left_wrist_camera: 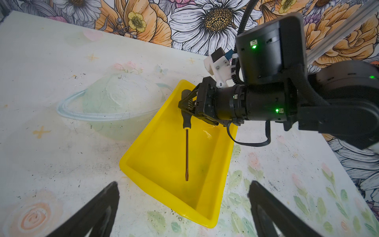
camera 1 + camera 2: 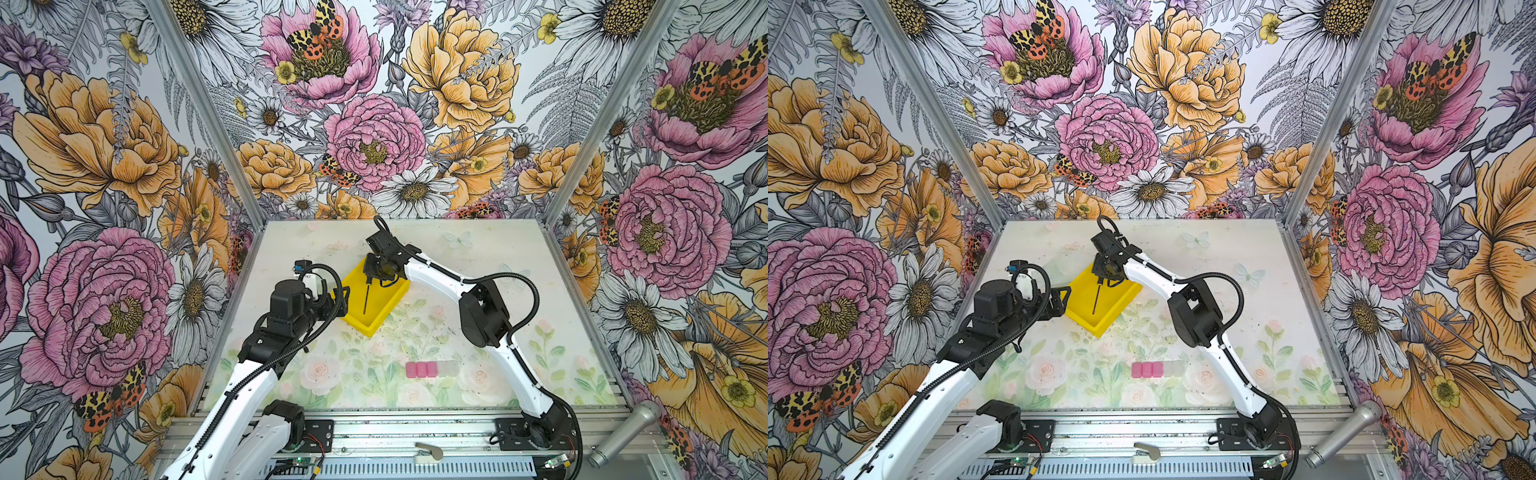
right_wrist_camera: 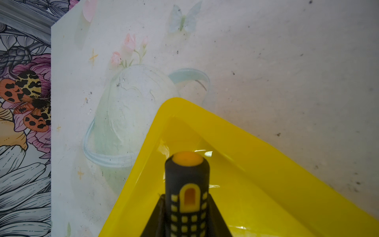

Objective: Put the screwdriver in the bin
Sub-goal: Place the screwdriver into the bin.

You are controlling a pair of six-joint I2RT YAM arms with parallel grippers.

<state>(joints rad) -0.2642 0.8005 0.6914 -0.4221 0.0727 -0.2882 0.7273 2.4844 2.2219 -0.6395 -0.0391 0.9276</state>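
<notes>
The bright yellow bin (image 2: 388,299) (image 2: 1119,301) lies slantwise at the table's middle left. My right gripper (image 2: 369,270) (image 2: 1100,272) (image 1: 187,106) hovers over the bin's far end, shut on the black and yellow handle of the screwdriver (image 3: 187,184). Its thin dark shaft (image 2: 365,297) (image 2: 1096,299) (image 1: 186,156) reaches over the bin's floor (image 1: 160,160); whether the tip touches I cannot tell. My left gripper (image 2: 338,297) (image 1: 183,184) stands open just outside the bin's left side, holding nothing. In the right wrist view the bin's corner (image 3: 246,164) lies under the handle.
A short row of pink and clear blocks (image 2: 432,369) (image 2: 1156,369) sits near the table's front middle. A grey microphone (image 2: 627,432) lies off the front right corner. Flowered walls close in the left, right and back sides.
</notes>
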